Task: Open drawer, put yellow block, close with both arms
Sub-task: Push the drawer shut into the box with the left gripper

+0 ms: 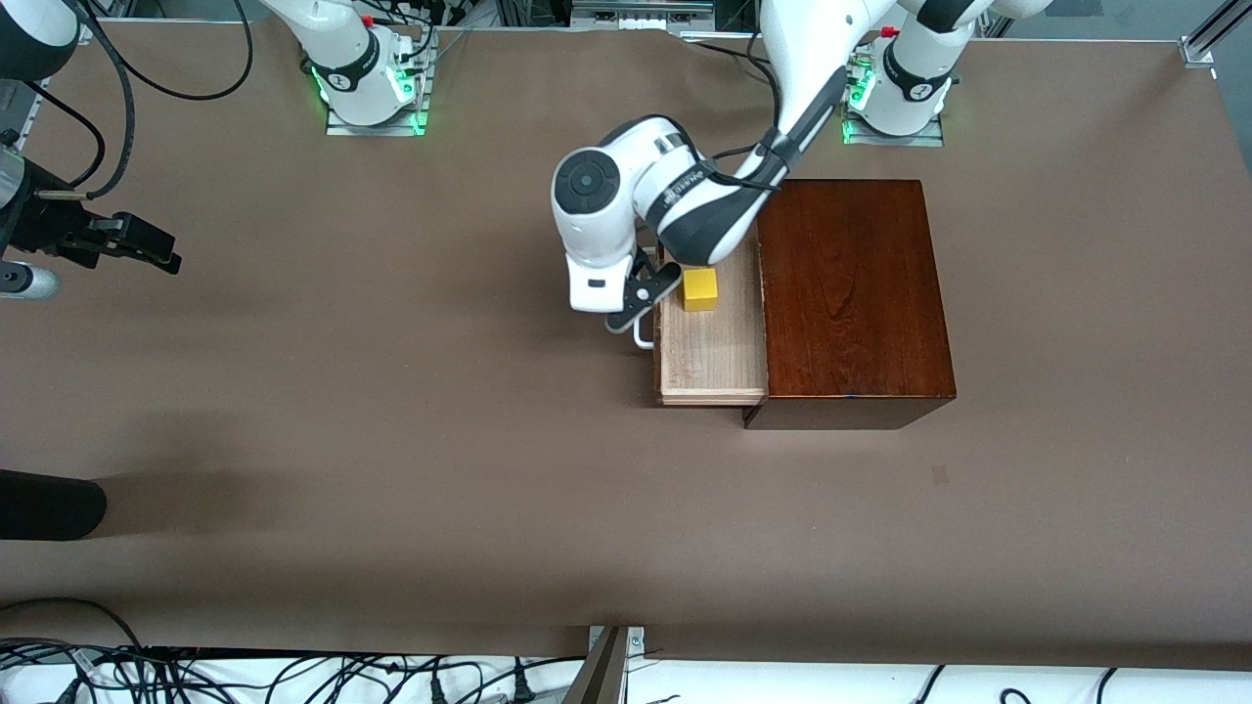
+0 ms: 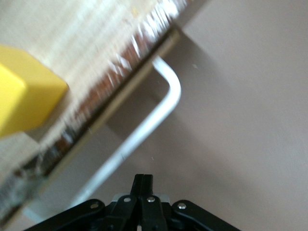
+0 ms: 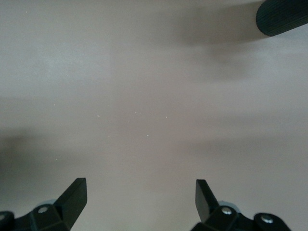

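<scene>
Block (image 1: 699, 289) in open drawer (image 1: 712, 352)
Left gripper (image 1: 646, 298) closed, empty, beside handle (image 2: 144, 130); right gripper (image 3: 140, 197) waits, fingers apart.

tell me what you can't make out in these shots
- Part of the drawer toward the robots' bases: front view, covered by the left arm.
- Left gripper and handle: fingers shut beside it; contact can't be confirmed in either view.
- Yellow block: left wrist view cuts it off at the edge and blurs it.
- Right gripper: open over bare table; front view cuts off most of its arm.
- Wooden box: its drawer opening is hidden from above.
</scene>
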Tool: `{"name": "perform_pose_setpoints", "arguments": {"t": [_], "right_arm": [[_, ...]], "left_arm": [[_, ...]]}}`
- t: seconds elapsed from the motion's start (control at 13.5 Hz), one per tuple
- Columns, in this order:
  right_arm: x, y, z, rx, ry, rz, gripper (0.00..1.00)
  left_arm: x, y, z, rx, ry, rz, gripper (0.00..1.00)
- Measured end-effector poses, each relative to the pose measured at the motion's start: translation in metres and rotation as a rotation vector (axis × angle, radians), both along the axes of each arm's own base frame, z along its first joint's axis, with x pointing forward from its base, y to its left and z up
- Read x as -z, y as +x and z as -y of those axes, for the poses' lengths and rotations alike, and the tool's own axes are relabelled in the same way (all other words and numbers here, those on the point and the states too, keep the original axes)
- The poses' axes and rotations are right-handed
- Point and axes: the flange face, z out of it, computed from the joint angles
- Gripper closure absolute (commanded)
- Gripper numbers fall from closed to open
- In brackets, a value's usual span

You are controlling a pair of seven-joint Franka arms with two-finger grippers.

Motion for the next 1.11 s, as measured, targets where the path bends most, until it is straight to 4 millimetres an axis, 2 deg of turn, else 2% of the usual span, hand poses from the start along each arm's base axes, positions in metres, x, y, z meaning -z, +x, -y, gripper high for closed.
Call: {"name": "perform_pose_setpoints", "arguments": {"t": [0.15, 0.59, 1.11], "right_arm": [[0.000, 0.000, 0.000, 0.000, 0.000, 0.002, 0.00], [0.000, 0.000, -0.002, -0.002, 0.000, 0.002, 0.00], [0.000, 0.000, -0.002, -0.002, 0.000, 0.003, 0.00]], "left_arm": [[0.000, 0.010, -0.010, -0.017, 0.003, -0.003, 1.00], [-0.001, 0.017, -0.018, 0.000, 0.008, -0.005, 1.00], [-0.008, 0.030, -0.048, 0.082, 0.031, -0.070, 1.00]]}}
